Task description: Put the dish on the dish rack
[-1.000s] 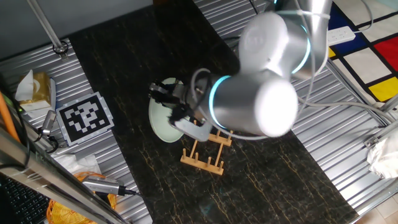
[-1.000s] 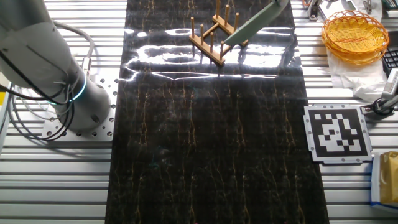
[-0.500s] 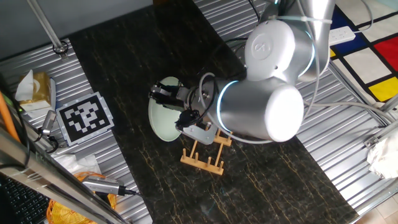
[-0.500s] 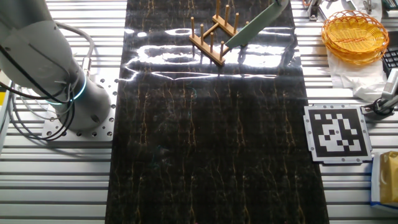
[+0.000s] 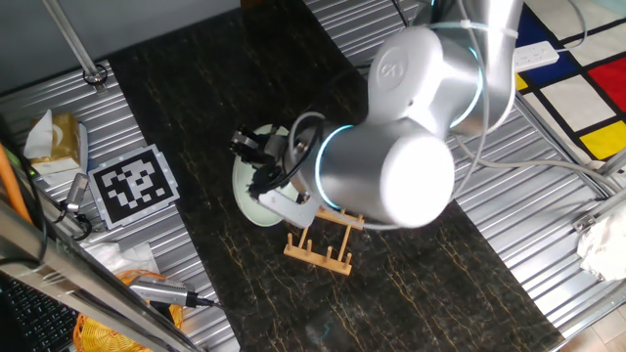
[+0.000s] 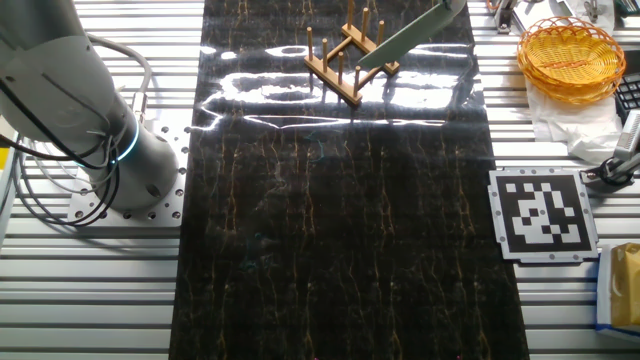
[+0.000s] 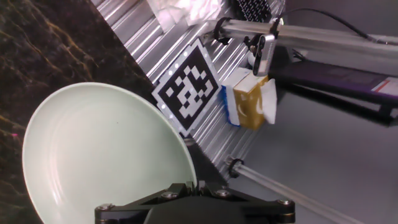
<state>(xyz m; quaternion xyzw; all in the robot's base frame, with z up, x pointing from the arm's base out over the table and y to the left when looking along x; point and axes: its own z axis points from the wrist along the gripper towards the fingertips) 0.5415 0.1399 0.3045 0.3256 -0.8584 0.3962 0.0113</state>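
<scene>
Dark marble-patterned matting (image 6: 330,220) covers the middle of the ribbed metal table (image 6: 560,320), and the work happens at its far end. At the gripper (image 7: 193,194), the hand view shows the black finger base closed over the near rim of the dish (image 7: 99,155), so the fingers appear clamped on that edge, though the pads themselves are hidden. From there the pale green plate hangs tilted in the air; in the other fixed view its lower edge sits just beside the near pegs of the dish rack (image 6: 343,62), seemingly not yet seated between them. The bulky arm (image 5: 391,176) blocks most of the rack from the first fixed camera.

The main risk is a rim-only grip on a glossy surface: the plate could pivot or slip out if it bumps a peg. A descent slightly off line might land the edge on top of a peg rather than in a slot, or shove the light wooden frame sideways. Releasing before the plate leans against pegs could let it topple onto the matting, away from the printed marker tag (image 6: 542,212) and wicker basket (image 6: 567,60) at the side
</scene>
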